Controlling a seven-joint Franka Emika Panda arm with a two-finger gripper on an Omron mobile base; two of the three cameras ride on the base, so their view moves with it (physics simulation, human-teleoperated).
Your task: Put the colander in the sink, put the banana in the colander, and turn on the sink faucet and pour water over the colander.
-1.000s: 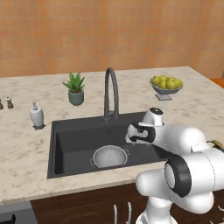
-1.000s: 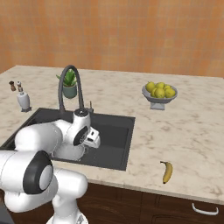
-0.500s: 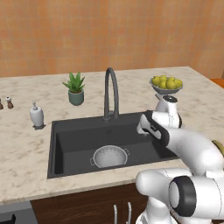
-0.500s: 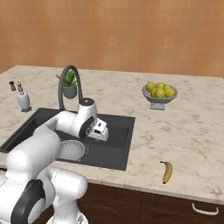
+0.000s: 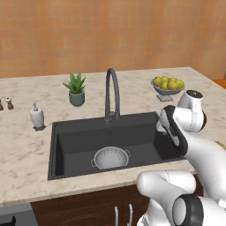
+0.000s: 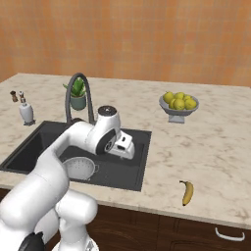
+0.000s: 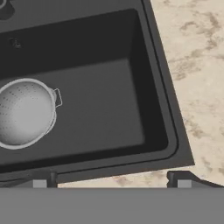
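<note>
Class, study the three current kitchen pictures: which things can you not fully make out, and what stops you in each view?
- Sink, right base view: the white arm crosses its middle and covers part of the colander.
- Colander, hand view: its left side is cut off by the picture's edge.
- Sink faucet, right base view: its base sits behind the arm.
- Banana, left base view: just a sliver beside the arm at the right edge.

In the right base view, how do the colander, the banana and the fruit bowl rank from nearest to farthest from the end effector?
From the end effector, above the right part of the sink:
1. Colander, nearest, on the sink floor to its lower left.
2. Banana, on the counter to its right, near the front edge.
3. Fruit bowl, on the counter toward the back right; only slightly farther than the banana.
</note>
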